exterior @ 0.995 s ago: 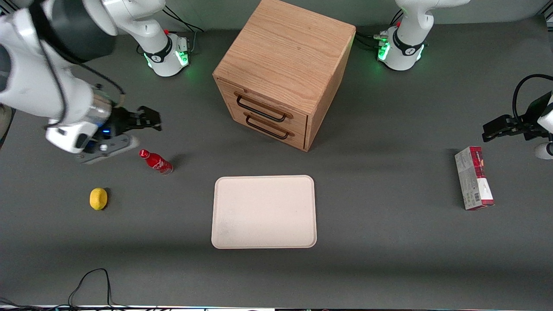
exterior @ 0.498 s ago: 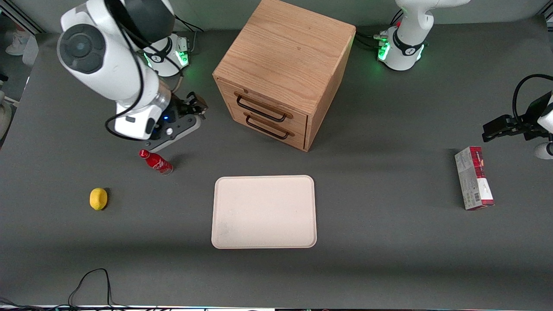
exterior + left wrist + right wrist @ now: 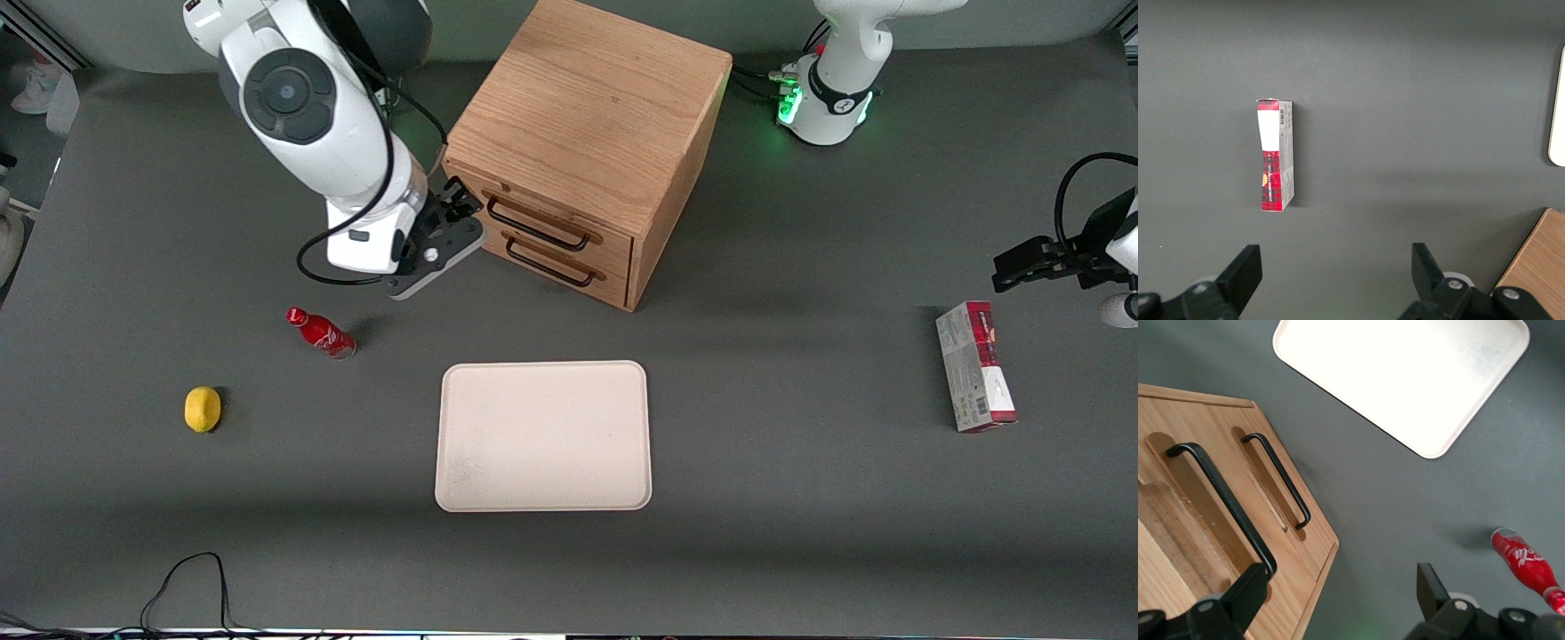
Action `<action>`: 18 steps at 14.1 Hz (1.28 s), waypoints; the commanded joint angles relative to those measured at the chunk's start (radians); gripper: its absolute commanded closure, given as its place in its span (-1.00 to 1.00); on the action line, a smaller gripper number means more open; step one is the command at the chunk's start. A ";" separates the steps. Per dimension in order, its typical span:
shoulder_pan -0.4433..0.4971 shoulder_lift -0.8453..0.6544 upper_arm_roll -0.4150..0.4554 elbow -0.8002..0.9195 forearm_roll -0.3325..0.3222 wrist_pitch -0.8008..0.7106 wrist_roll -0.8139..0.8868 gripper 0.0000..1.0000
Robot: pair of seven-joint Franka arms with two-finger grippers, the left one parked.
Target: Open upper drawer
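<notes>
Spread tool (image 3: 455,197) just beside upper drawer (image 3: 542,222) handle.

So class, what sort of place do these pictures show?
Probably a robotics lab: a Franka arm's open pincer by a wooden cabinet's upper drawer, on a grey table with a tray.

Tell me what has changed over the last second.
The pincer has swung from above the red bottle toward the cabinet, and now sits open at the end of the upper drawer's handle, nothing grasped yet. Both drawers remain shut; the bottle, lemon, tray and carton have not moved.
</notes>
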 commanded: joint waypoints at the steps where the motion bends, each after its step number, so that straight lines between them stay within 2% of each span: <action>1: 0.019 0.059 0.005 0.075 -0.009 -0.006 -0.014 -1.00; 8: 0.105 0.120 0.013 0.076 -0.013 0.032 -0.136 -1.00; 18: 0.132 0.172 0.013 0.066 -0.007 0.032 -0.172 -1.00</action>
